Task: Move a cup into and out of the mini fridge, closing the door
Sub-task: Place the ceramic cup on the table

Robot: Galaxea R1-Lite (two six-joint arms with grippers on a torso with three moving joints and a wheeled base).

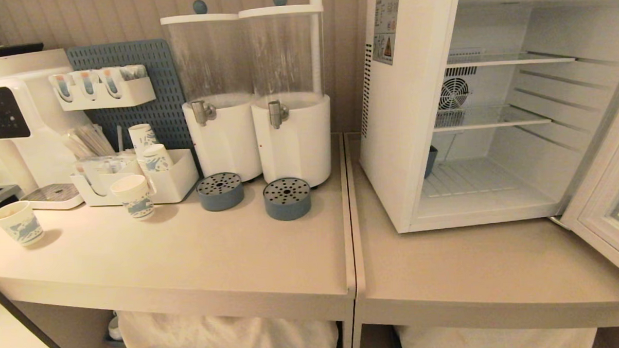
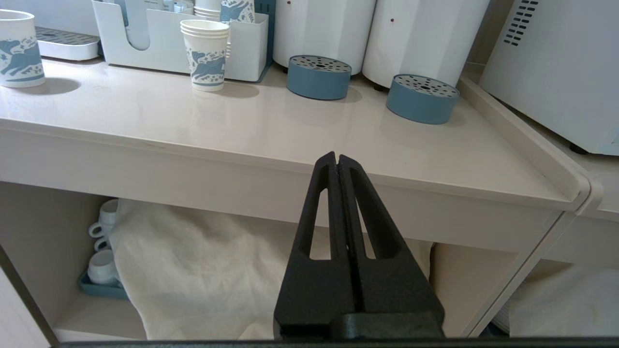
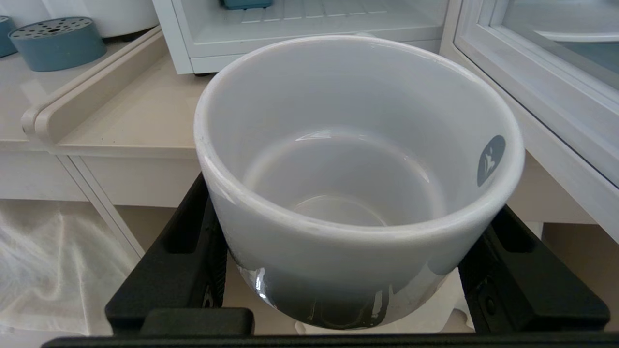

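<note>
1. We hold the small squat white ceramic cup (image 3: 358, 183) in the right gripper (image 3: 358, 270); its black fingers (image 3: 184, 261) stand wide on either side of the cup wall and clamp it, mouth facing the wrist camera, so the inside shows empty.
2. We keep the cup low, in front of the beige counter (image 3: 130, 121) edge and short of the white boxy mini fridge (image 1: 406, 139); neither arm shows in the head view.
3. The fridge's glass-windowed white door (image 1: 607, 220) stands swung out to the right; this leaves the bottom shelf (image 1: 474, 183) reachable, and we judge it the likely placement spot.
4. A dark blue object (image 1: 430, 160) sits at the left inner wall; we judge it something to steer clear of.
5. The left gripper (image 2: 337, 162) hangs below the counter front, fingers pressed together on nothing; it appears parked.
</note>
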